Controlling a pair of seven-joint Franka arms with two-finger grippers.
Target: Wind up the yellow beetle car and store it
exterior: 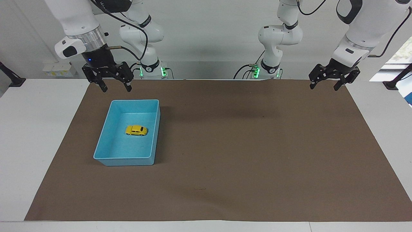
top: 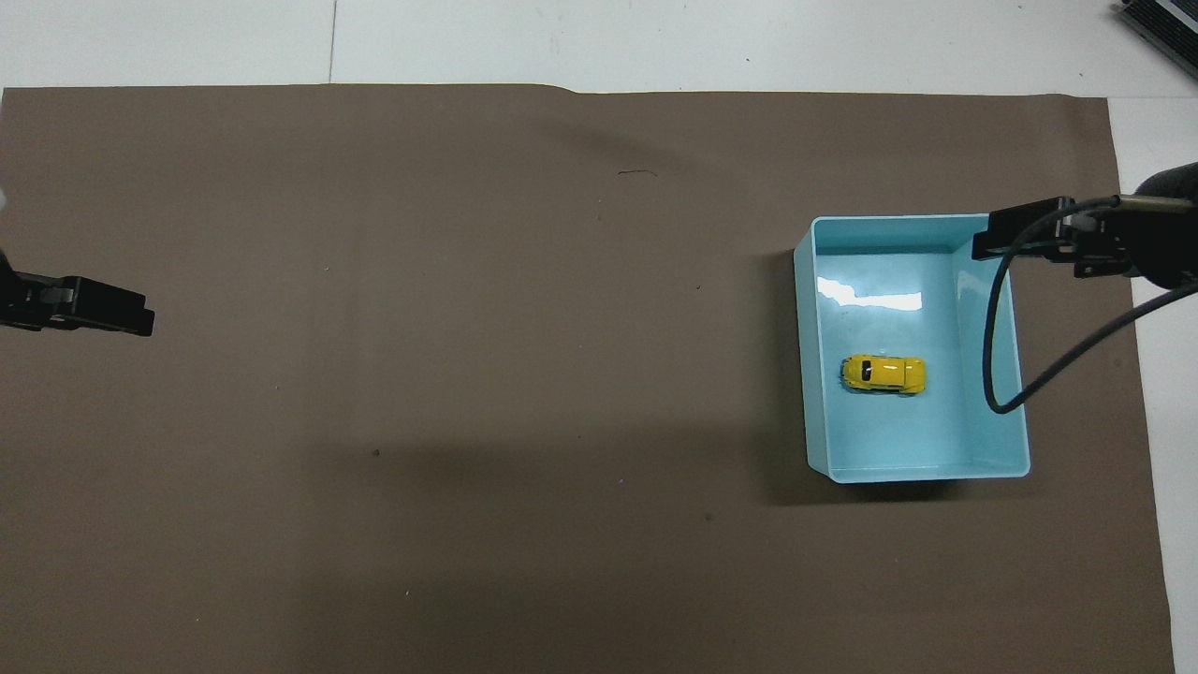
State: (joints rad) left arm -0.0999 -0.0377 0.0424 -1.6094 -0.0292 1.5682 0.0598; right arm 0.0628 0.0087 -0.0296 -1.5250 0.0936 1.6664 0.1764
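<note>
While its fingers spread wide with nothing between them, the right claw (exterior: 114,87) hangs over the mat (exterior: 225,145) by the bin (exterior: 154,129). At six o'clock from it in the facing view, the car (exterior: 136,130) sits in the bin. The left claw (exterior: 324,84), likewise spread and bare, waits over the tabletop (exterior: 379,106) edge.

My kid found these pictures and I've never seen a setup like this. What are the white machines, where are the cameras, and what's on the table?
They are two robot arms, each ending in a two-finger gripper. One picture faces them across the table; the other looks down from above their end. A brown mat covers the table. On it, toward the right arm's end, sits a light blue bin with a yellow beetle car inside. The right gripper hangs open and empty over the mat beside the bin. The left gripper waits open and empty at its own end.
</note>
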